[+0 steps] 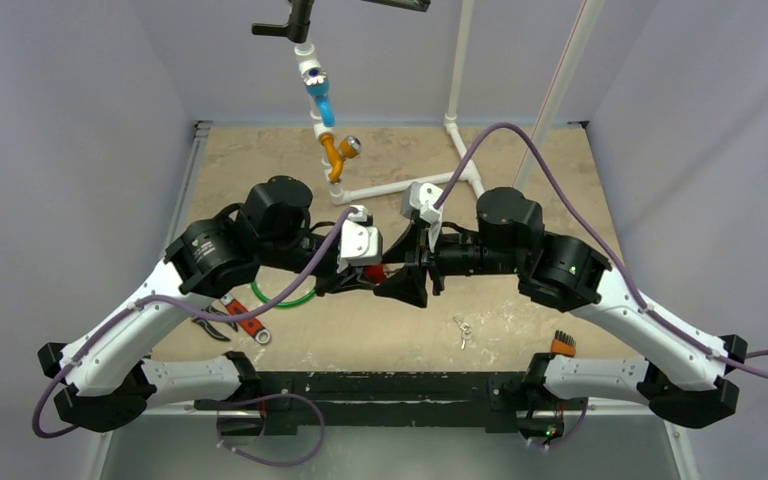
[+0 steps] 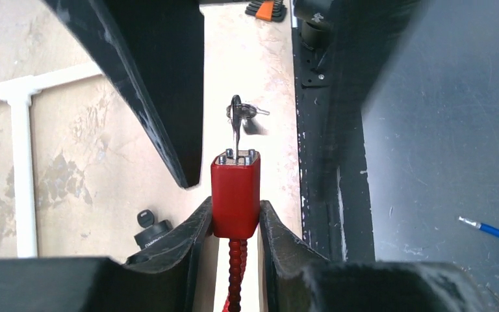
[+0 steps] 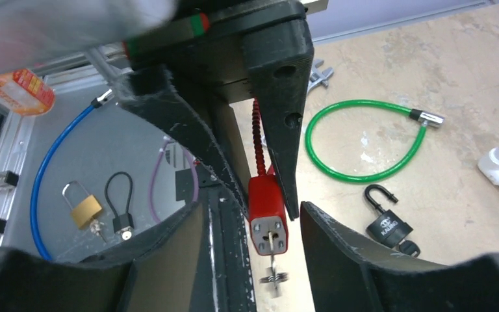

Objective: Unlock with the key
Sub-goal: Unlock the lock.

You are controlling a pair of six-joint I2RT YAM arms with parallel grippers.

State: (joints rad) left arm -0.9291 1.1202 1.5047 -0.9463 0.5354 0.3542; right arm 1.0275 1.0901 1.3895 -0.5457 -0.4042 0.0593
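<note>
A red padlock (image 2: pixel 235 195) with a red ribbed cable shackle hangs above the table, and my left gripper (image 2: pixel 235 207) is shut on its body, one finger on each side. A silver key (image 2: pixel 236 123) on a small ring sticks out of its keyhole. In the right wrist view the same padlock (image 3: pixel 268 218) faces the camera with the key (image 3: pixel 274 270) in it. My right gripper (image 3: pixel 252 218) is open, its fingers wide on either side of lock and key and touching neither. From above, the two grippers meet at mid-table around the padlock (image 1: pixel 372 272).
On the table lie a green cable loop (image 3: pixel 364 143), a black padlock (image 3: pixel 390 227) with its shackle open and a key in it, loose keys (image 1: pixel 462 328) and red-handled pliers (image 1: pixel 235 315). A white pipe frame (image 1: pixel 400 185) stands behind. A brass padlock (image 3: pixel 86 209) and a blue cable (image 3: pixel 45 175) lie beyond the table's edge.
</note>
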